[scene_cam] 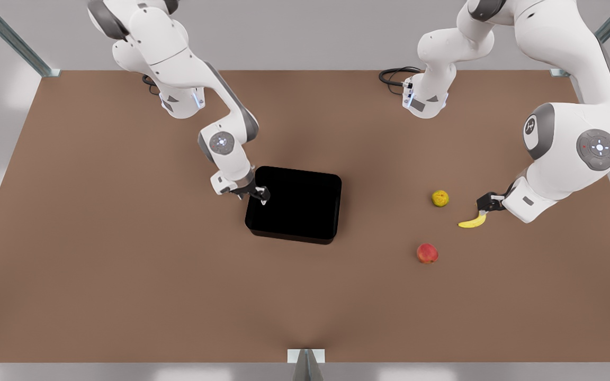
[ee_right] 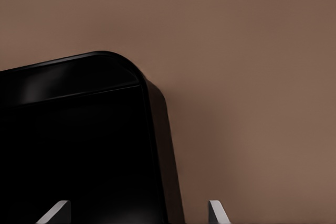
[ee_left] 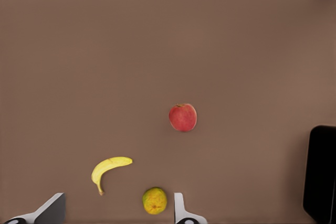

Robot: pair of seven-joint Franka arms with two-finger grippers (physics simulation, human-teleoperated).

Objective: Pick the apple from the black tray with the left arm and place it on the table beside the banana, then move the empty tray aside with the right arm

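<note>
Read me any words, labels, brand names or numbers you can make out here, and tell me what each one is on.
No readable text anywhere.
Arm at the front view's right: small round emblem on a joint, too small to read.
Black tray, apple, banana, yellow-green fruit, table: no markings.

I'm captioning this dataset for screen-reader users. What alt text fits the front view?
An empty black tray sits mid-table with the right gripper open at its edge. On the front view's right, the open left gripper hovers by the banana, with the apple and a yellow-green fruit nearby.
</note>
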